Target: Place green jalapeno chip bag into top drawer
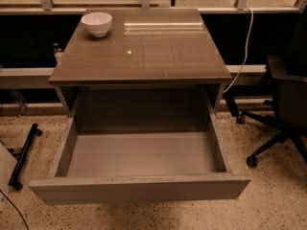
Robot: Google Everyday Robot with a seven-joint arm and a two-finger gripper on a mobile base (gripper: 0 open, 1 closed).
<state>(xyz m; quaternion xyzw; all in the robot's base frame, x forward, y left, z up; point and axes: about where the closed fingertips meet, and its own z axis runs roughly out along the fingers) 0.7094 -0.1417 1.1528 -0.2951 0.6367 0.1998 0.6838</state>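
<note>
Progress check: white bowl [97,23] parked back-left on cabinet top [144,56]. Below that, top drawer [139,188] hanging wide open, inside bare, so opening part looks done but no drop-off yet imo. Office chair [288,104] off to the right. Green jalapeno chip bag nowhere in shot, gripper out of frame too, so can't tell whether clamped on anything. Prob whole placing step left.
</note>
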